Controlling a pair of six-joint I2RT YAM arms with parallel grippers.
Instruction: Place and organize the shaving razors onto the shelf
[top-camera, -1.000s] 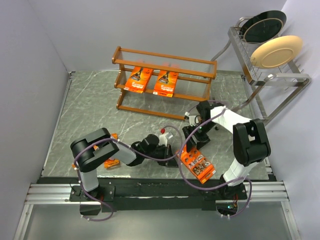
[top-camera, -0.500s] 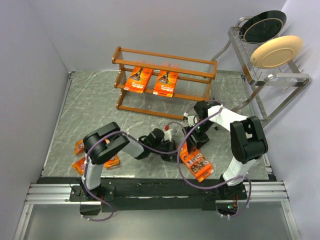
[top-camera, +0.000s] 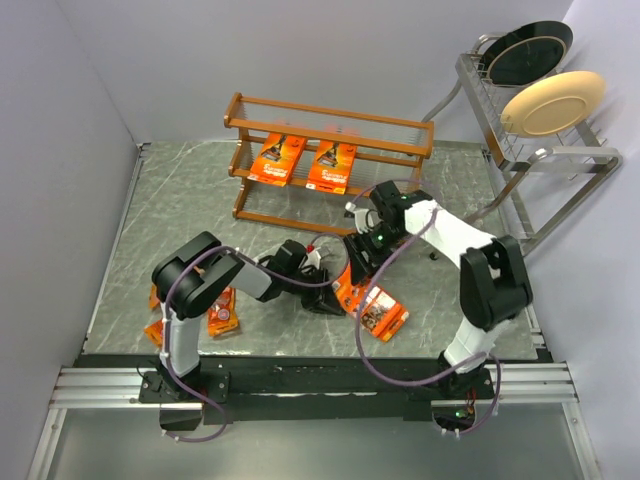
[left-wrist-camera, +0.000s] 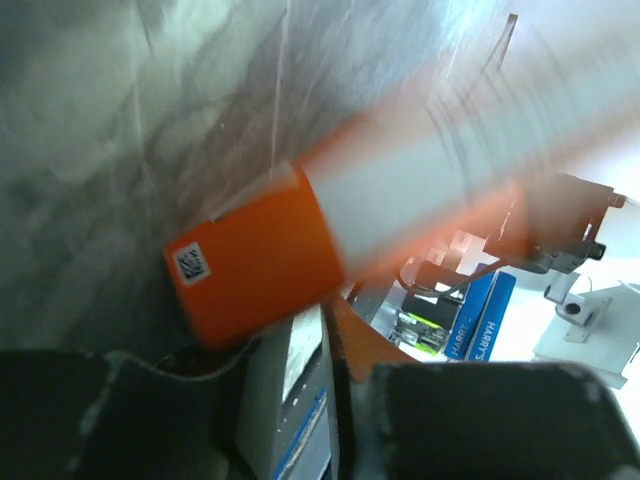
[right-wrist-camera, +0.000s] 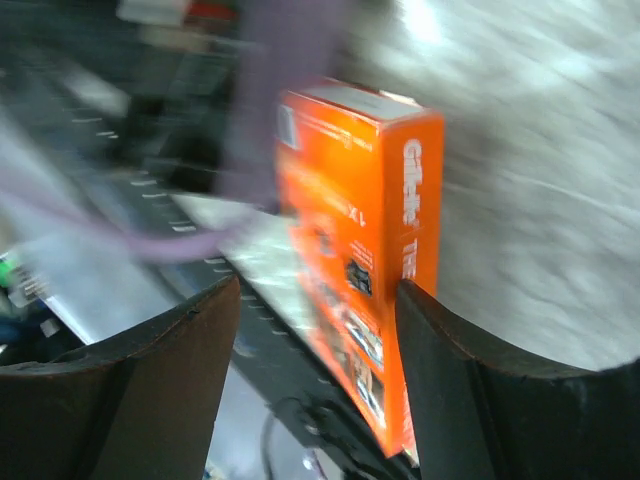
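The orange-brown shelf (top-camera: 330, 112) stands at the back with two large razor packs (top-camera: 277, 158) (top-camera: 333, 165) on its middle tier. A third large orange pack (top-camera: 375, 308) stands tilted on edge on the table between my grippers. My left gripper (top-camera: 325, 297) is at its left edge; in the left wrist view the pack (left-wrist-camera: 255, 260) lies beyond the tips of the nearly closed jaws of the left gripper (left-wrist-camera: 340, 370). My right gripper (top-camera: 360, 265) is open around the pack (right-wrist-camera: 350, 230), which touches only its right finger (right-wrist-camera: 470, 400). Three small packs (top-camera: 222, 318) lie at front left.
A silver metal plate rack (top-camera: 520, 135) at the back right holds a black plate (top-camera: 528, 50) and a cream plate (top-camera: 553, 102). Purple cables loop between the two arms. The black mounting rail (top-camera: 320, 380) runs along the near edge.
The large pack has moved left and away from the near edge. Both grippers moved left with it, and the right gripper moved toward the shelf.
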